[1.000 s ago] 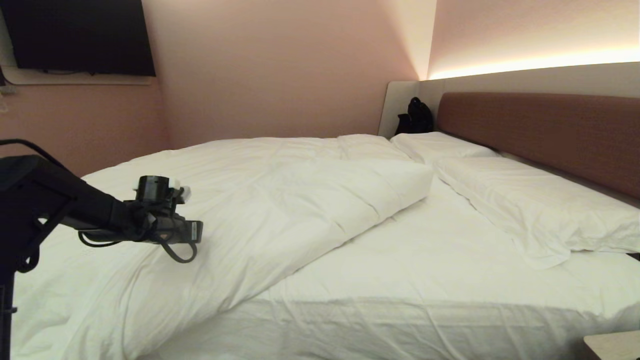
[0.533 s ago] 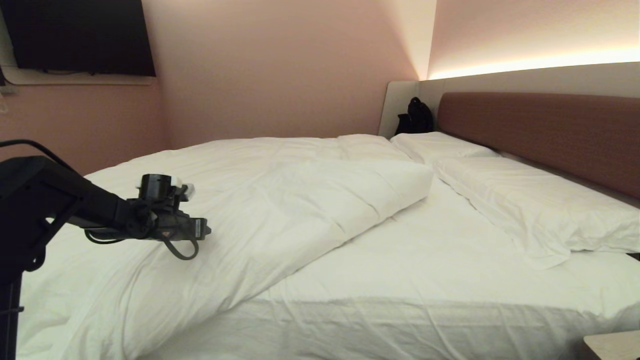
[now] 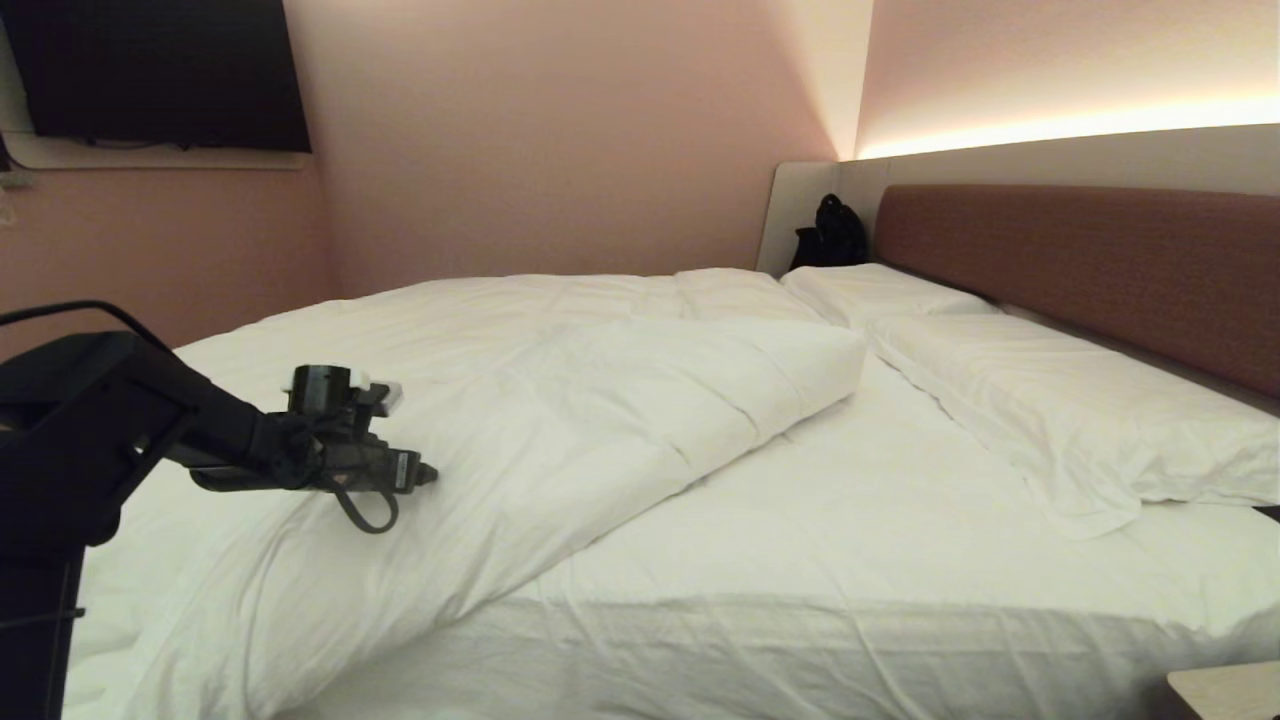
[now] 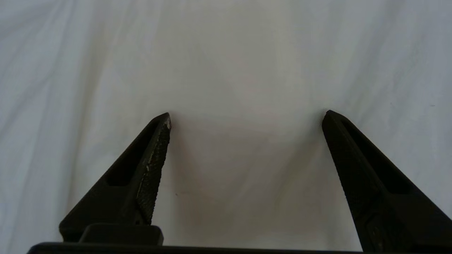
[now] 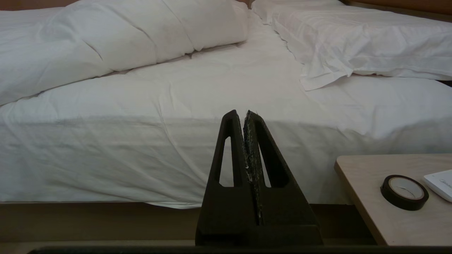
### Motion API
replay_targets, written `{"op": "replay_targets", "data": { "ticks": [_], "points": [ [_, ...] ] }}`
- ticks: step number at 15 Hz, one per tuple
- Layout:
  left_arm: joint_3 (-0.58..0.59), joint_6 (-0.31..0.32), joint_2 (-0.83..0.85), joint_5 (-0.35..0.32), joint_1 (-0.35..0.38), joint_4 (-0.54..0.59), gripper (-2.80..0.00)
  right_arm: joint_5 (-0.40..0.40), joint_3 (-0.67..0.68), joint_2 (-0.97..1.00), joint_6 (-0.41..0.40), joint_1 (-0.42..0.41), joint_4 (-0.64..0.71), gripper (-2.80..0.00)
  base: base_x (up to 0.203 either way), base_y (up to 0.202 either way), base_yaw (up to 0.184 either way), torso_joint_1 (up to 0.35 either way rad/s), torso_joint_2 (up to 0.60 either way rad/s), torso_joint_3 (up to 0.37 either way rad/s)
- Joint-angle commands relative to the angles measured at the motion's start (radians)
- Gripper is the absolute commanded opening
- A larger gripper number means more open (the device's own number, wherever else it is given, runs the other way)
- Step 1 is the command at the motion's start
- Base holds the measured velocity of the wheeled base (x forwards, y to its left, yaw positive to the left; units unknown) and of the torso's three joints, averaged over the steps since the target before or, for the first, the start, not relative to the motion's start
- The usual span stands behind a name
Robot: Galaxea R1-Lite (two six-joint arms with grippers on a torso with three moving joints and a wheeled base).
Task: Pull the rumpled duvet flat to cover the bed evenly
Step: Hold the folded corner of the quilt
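The head view looks forward and down across the bed (image 3: 800, 520) from its side. The left wrist view presses close above the duvet (image 4: 226, 63). The right wrist view faces the mattress edge from low down, sharing duvet and pillows (image 5: 353, 38) with the head view.

Matt, wrinkled white cloth duvet (image 3: 560, 400)

One bed (image 3: 800, 560), one duvet (image 3: 560, 400), two pillows (image 3: 1060, 410), one headboard (image 3: 1090, 270), one black bag (image 3: 830, 235), one wall screen (image 3: 160, 75), one bench (image 5: 395, 215), one tape roll (image 5: 404, 192), two grippers, left gripper (image 4: 247, 116), right gripper (image 5: 244, 113)
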Motion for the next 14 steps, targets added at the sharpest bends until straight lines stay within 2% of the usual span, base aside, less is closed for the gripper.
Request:
{"op": "replay_targets", "data": {
  "ticks": [1,3,5,10,11,14],
  "points": [
    [0.009,0.013,0.038,-0.01,0.0,-0.02,0.0,0.0,0.0,0.001,-0.001,0.0,0.0,-2.8,0.0,0.0,0.0,0.0,0.0,0.0],
    [0.028,0.044,0.071,-0.013,0.0,-0.078,0.0,0.0,0.0,0.001,-0.001,0.0,0.0,-2.8,0.0,0.0,0.0,0.0,0.0,0.0],
    [0.034,0.044,0.088,-0.017,0.0,-0.104,0.0,0.0,0.0,0.001,-0.001,0.0,0.0,-2.8,0.0,0.0,0.0,0.0,0.0,0.0],
    [0.039,0.036,0.103,-0.044,-0.003,-0.09,0.0,0.0,0.0,0.001,-0.001,0.0,0.0,-2.8,0.0,0.0,0.0,0.0,0.0,0.0],
    [0.043,0.036,0.102,-0.048,-0.003,-0.077,-2.8,0.0,0.0,0.001,-0.001,0.0,0.0,-2.8,0.0,0.0,0.0,0.0,0.0,0.0],
    [0.031,0.036,0.096,-0.05,-0.004,-0.025,-2.8,0.0,0.0,0.001,-0.001,0.0,0.0,-2.8,0.0,0.0,0.0,0.0,0.0,0.0]
  ]
}}
